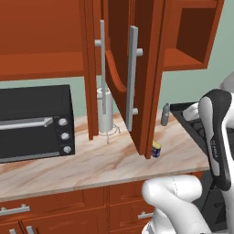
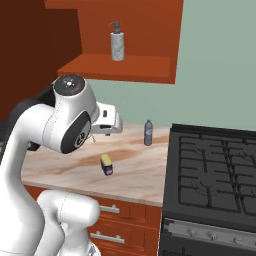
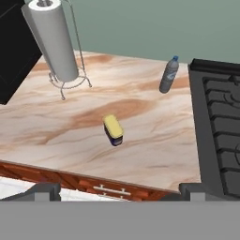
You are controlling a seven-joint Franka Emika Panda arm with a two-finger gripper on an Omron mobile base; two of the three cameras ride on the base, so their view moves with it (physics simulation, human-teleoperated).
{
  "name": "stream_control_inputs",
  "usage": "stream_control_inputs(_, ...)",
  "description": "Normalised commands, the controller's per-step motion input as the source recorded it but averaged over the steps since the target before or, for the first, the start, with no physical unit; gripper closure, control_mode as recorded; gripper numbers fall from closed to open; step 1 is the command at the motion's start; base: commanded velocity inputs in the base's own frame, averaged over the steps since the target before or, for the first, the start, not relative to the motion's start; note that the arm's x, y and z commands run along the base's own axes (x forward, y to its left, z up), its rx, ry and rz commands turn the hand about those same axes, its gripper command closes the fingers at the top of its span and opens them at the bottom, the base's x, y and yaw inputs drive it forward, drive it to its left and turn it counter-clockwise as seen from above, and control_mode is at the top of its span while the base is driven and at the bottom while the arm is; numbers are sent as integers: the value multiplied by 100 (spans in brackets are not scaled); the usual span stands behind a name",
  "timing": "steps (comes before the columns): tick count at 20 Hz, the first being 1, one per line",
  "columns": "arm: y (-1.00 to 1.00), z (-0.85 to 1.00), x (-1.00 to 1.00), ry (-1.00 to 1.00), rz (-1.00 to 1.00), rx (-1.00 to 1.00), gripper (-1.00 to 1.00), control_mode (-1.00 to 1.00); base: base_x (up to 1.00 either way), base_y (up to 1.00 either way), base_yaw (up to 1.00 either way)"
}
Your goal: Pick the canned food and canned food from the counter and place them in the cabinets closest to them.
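Beige marbled surface point(image 1: 91, 167) runs across the frame. Black oven point(image 1: 34, 121) sits on it at left, silver handle and three knobs on its front. Red-brown cabinets point(image 1: 45, 41) above, two tall doors point(image 1: 146, 68) swung open with long vertical silver bar handles point(image 1: 132, 77). Paper towel roll point(image 1: 104, 112) on a wire stand, partly hidden behind the doors. Squat blue can with yellow top point(image 1: 156, 149) stands just beside the lower edge of the open door. Small grey bottle point(image 1: 165, 114) upright near the back wall, beside the stove point(image 1: 192, 121). White arm point(image 1: 217, 137) rises lower right.
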Motion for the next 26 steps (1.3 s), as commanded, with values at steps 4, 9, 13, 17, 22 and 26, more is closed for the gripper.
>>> stream_control_inputs(4, 1, -37, 0, 4, 3, 4, -100, -100, 0, 0, 0)
stream_control_inputs(9, 0, -32, 7, 2, 3, 3, -100, -100, 0, 0, 0)
stream_control_inputs(13, 5, -31, 21, 0, 3, 0, -100, -100, 0, 0, 0)
stream_control_inputs(17, 7, -34, 23, 0, 3, 0, -100, -100, 0, 0, 0)
stream_control_inputs(22, 10, -31, 30, 0, 3, 0, -100, -100, 0, 0, 0)
stream_control_inputs(26, 15, -30, 35, 0, 3, 0, -100, -100, 0, 0, 0)
